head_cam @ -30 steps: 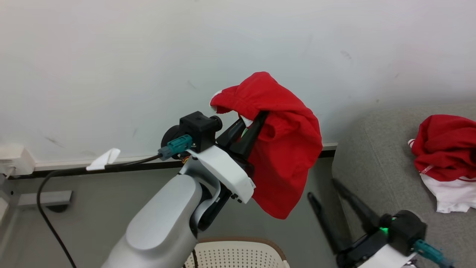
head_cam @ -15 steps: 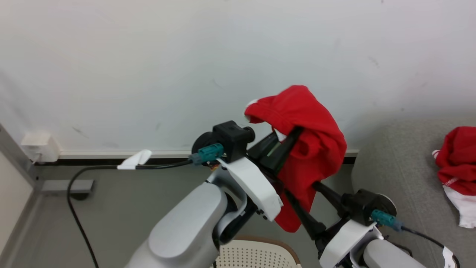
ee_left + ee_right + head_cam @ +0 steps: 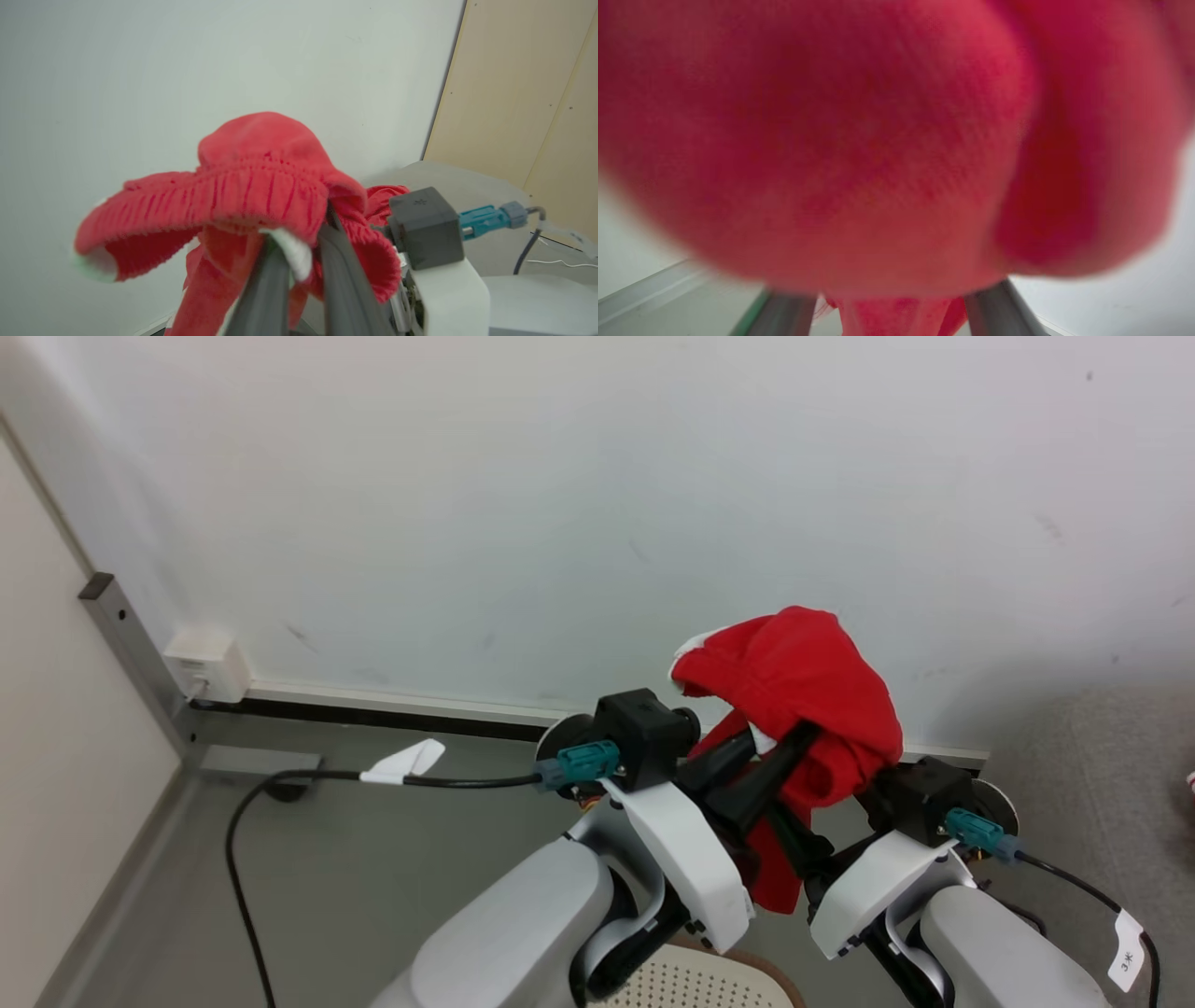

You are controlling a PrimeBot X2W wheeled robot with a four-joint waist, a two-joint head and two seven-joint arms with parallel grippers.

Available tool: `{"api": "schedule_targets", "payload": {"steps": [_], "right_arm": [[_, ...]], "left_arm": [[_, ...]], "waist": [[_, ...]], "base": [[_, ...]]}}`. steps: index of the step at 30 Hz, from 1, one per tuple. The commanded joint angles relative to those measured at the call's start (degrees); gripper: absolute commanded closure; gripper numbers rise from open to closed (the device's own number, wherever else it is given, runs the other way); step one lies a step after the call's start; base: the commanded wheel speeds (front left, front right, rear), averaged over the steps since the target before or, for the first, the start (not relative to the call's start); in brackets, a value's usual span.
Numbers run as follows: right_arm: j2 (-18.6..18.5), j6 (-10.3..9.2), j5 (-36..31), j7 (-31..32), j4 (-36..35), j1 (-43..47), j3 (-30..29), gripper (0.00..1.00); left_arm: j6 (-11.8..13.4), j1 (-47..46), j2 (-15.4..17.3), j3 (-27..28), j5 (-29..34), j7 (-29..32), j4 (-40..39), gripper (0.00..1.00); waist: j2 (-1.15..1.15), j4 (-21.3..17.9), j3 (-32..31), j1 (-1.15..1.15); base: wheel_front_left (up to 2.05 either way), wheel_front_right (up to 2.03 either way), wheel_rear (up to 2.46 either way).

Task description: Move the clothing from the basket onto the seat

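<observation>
My left gripper (image 3: pixel 780 739) is raised in front of the wall and shut on a piece of red clothing (image 3: pixel 803 686). The cloth drapes over its fingers and hangs down behind them. In the left wrist view the gathered red waistband (image 3: pixel 243 191) and a white tag sit pinched between the fingers (image 3: pixel 261 289). My right gripper (image 3: pixel 805 845) is close beside the left one, under the hanging cloth. Its fingers (image 3: pixel 999 308) stand wide apart and open, the blurred red cloth (image 3: pixel 859 140) right in front of them. The basket (image 3: pixel 738 963) shows as a rim below. The grey seat (image 3: pixel 1102 775) lies at the right.
A pale wall rises just behind the grippers, with a dark skirting strip. A black cable (image 3: pixel 280 782) runs from the left gripper over the grey floor, below a white socket box (image 3: pixel 207 663). A metal post (image 3: pixel 131 644) and a beige panel stand at the left.
The camera has turned left, so the seat has slid to the right edge. My right gripper has come up close under the hanging red cloth. The left gripper keeps its hold.
</observation>
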Motion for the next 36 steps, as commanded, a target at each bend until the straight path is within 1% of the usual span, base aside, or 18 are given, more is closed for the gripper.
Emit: {"api": "schedule_targets", "payload": {"steps": [1, 2, 3, 4, 5, 6, 7, 9, 18, 23, 29, 30, 31, 32, 33, 34, 35, 36], "right_arm": [[0.33, -0.13, -0.61, -0.17, 0.05, -1.09, 0.01, 0.00], [0.54, -0.13, -0.77, -0.17, -0.09, -1.24, 0.06, 0.00], [0.62, -0.13, -0.98, -0.17, -0.18, -1.32, 0.26, 0.15], [0.62, -0.13, -1.28, -0.17, -0.27, -1.50, 0.33, 0.38], [0.61, -0.13, -1.52, -0.18, -0.53, -1.80, 0.18, 0.53], [0.67, -0.13, -1.68, -0.18, -0.97, -2.04, -0.16, 0.73], [0.74, -0.13, -1.90, -0.18, -1.36, -2.04, -0.48, 1.00], [0.86, -0.13, -2.02, -0.18, -2.03, -1.43, -0.57, 1.00], [-0.71, -0.13, -2.14, -0.18, -5.21, 1.29, -1.95, 1.00], [-1.73, -0.13, -3.08, -0.18, -8.03, 3.72, -5.09, 1.00], [-2.42, -0.13, -3.94, -0.19, -12.00, 6.54, -8.72, 1.00], [-2.56, -0.13, -4.17, -0.19, -12.68, 6.94, -9.43, 1.00], [-2.85, -0.13, -4.44, -0.19, -13.43, 7.32, -10.08, 1.00], [-3.09, -0.13, -4.69, -0.19, -14.20, 7.66, -10.73, 1.00], [-3.22, -0.13, -4.88, -0.19, -14.89, 8.00, -11.41, 1.00], [-3.58, -0.13, -5.25, -0.19, -15.57, 8.37, -12.06, 1.00], [-3.77, -0.13, -5.39, -0.19, -16.18, 8.75, -12.75, 1.00], [-3.89, -0.13, -5.43, -0.19, -16.80, 9.09, -13.51, 1.00]], "left_arm": [[-0.05, 0.79, -0.04, -0.31, -0.98, 0.07, -0.26, 1.00], [-0.04, 0.80, -0.08, -0.53, -1.01, 0.14, -0.30, 1.00], [-0.02, 0.78, -0.11, -0.73, -1.11, 0.21, -0.33, 1.00], [0.02, 0.74, -0.14, -0.92, -1.17, 0.27, -0.34, 1.00], [0.09, 0.68, -0.16, -1.07, -1.31, 0.27, -0.30, 1.00], [0.20, 0.59, -0.18, -1.14, -1.49, 0.27, -0.24, 1.00], [0.33, 0.51, -0.19, -1.12, -1.58, 0.18, -0.15, 1.00], [0.59, 0.40, -0.16, -0.82, -1.82, -0.11, 0.14, 1.00], [1.48, 0.14, 1.24, 1.11, -2.70, -1.59, 2.13, 1.00], [1.79, 0.61, 2.28, 1.93, -3.24, -2.27, 3.03, 1.00], [2.18, 1.81, 2.69, 1.58, -3.25, -2.86, 3.41, 1.00], [2.14, 2.07, 2.76, 1.52, -3.30, -3.00, 3.49, 0.90], [2.14, 2.27, 2.84, 1.41, -3.31, -3.00, 3.58, 0.66], [2.11, 2.43, 2.98, 1.30, -3.27, -3.10, 3.64, 0.51], [1.87, 2.56, 3.17, 1.09, -3.12, -3.08, 3.66, 0.28], [1.78, 2.78, 3.30, 0.86, -3.11, -3.06, 3.69, 0.15], [1.75, 2.98, 3.42, 0.73, -3.06, -3.18, 3.67, 0.00], [1.70, 3.13, 3.57, 0.62, -2.89, -3.46, 3.60, 0.00]], "waist": [[0.00, 0.60, -0.10, 0.00], [0.00, 0.82, -0.13, 0.00], [0.00, 1.01, -0.17, 0.00], [0.00, 1.17, -0.20, 0.00], [0.00, 1.29, -0.23, 0.00], [0.00, 1.37, -0.26, 0.00], [0.00, 1.41, -0.30, 0.00], [0.00, 1.38, -0.38, 0.00], [0.00, 0.02, -0.45, 0.00], [0.00, -0.51, -0.41, 0.00], [0.00, -1.28, -0.42, 0.00], [0.00, -1.49, -0.40, 0.00], [0.00, -1.71, -0.35, 0.00], [0.00, -2.00, -0.28, 0.00], [0.00, -2.33, -0.22, 0.00], [0.00, -2.67, -0.15, 0.00], [0.00, -3.01, -0.09, 0.00], [0.00, -3.44, -0.02, 0.00]], "base": [[0.00, 0.00, 0.00], [0.00, 0.00, 0.00], [0.00, 0.00, 0.00], [0.00, 0.00, 0.00], [0.00, 0.00, 0.00], [0.00, 0.00, 0.00], [0.00, 0.00, 0.00], [0.00, 0.00, 0.00], [0.00, 0.00, 0.00], [0.00, 0.00, 0.00], [0.00, 0.00, 0.00], [0.00, 0.00, 0.00], [0.00, 0.00, 0.00], [0.00, 0.00, 0.00], [0.00, 0.00, 0.00], [0.00, 0.00, 0.00], [0.00, 0.00, 0.00], [0.00, 0.00, 0.00]]}}
